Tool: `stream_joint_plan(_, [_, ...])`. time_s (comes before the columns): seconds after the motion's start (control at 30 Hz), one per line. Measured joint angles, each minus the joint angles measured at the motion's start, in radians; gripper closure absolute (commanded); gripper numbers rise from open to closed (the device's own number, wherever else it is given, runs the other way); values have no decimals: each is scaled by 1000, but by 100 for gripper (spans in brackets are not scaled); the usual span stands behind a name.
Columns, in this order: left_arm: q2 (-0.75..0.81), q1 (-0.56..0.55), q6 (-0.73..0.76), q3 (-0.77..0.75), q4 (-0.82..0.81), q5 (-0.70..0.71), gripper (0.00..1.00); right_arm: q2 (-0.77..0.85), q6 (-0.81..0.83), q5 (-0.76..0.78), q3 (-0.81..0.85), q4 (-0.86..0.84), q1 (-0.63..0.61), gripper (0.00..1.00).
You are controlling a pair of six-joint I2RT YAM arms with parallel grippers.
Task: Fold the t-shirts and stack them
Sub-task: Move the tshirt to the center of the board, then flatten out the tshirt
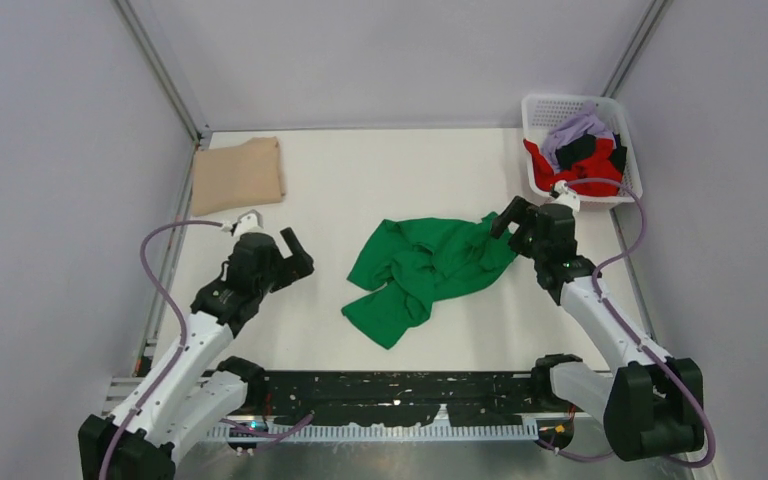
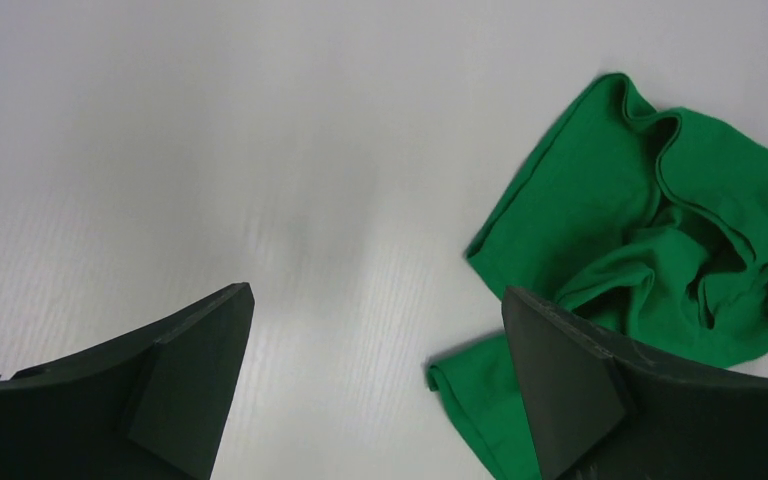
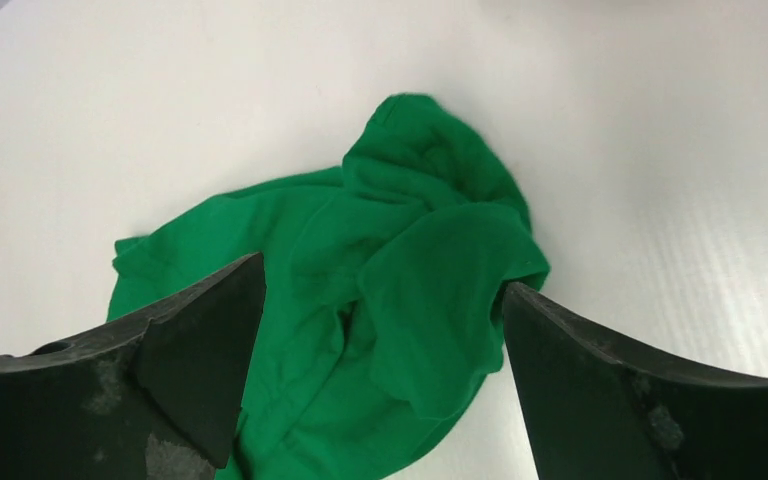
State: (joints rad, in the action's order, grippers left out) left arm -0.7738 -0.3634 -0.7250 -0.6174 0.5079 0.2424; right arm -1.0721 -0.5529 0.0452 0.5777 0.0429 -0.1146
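A bright green t-shirt (image 1: 425,268) lies crumpled in the middle of the table (image 1: 360,190), also visible in the left wrist view (image 2: 660,250) and the right wrist view (image 3: 400,290). My right gripper (image 1: 507,218) hovers over its right edge, jaws wide open above the cloth and holding nothing (image 3: 380,300). My left gripper (image 1: 295,245) stands open to the left of the shirt over bare table (image 2: 375,330). A tan t-shirt (image 1: 240,175) lies folded at the back left. Red (image 1: 585,175), lilac (image 1: 580,130) and black (image 1: 578,148) t-shirts sit in the basket.
The white lattice basket (image 1: 542,108) stands at the back right corner. Grey walls and metal frame posts (image 1: 165,70) close in the table on three sides. A black rail (image 1: 400,395) runs along the near edge between the arm bases.
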Motion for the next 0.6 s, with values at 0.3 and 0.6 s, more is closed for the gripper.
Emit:
stream_joint_plan(0.3, [-352,-5,22,-45,-136,-239,2,208,132,217,76,178,-144,3])
stream_joint_plan(0.6, [-691,-93,40,-188,-179,-339,25,117,220,239,87,259,-431,0])
